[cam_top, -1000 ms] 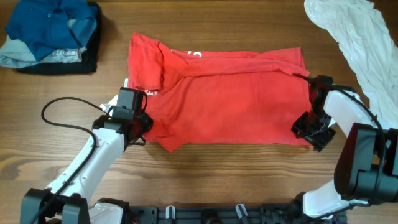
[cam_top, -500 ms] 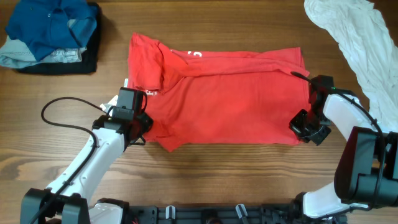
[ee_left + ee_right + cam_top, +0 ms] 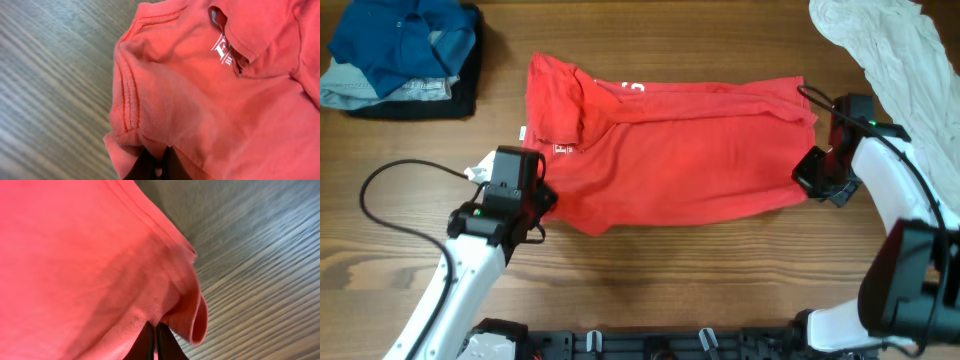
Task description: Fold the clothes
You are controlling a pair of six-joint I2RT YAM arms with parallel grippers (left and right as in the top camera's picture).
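A red T-shirt [image 3: 670, 160] lies spread across the middle of the wooden table, partly folded, with a white print near its collar [image 3: 222, 50]. My left gripper [image 3: 535, 205] is shut on the shirt's near left corner [image 3: 142, 145], the cloth bunched above its dark fingertips [image 3: 145, 165]. At the shirt's right edge my right gripper [image 3: 810, 178] is shut on the near right corner, and a curl of the hem [image 3: 195, 320] hangs beside its closed fingertips [image 3: 146, 342]. Both corners are lifted a little off the table.
A stack of folded clothes, blue on top [image 3: 405, 50], sits at the back left. A crumpled white garment [image 3: 890, 55] lies at the back right, close to my right arm. A black cable [image 3: 400, 180] loops beside the left arm.
The right gripper closed on the shirt's near right corner and drew it back toward the far edge. The left arm rose, lifting its corner.
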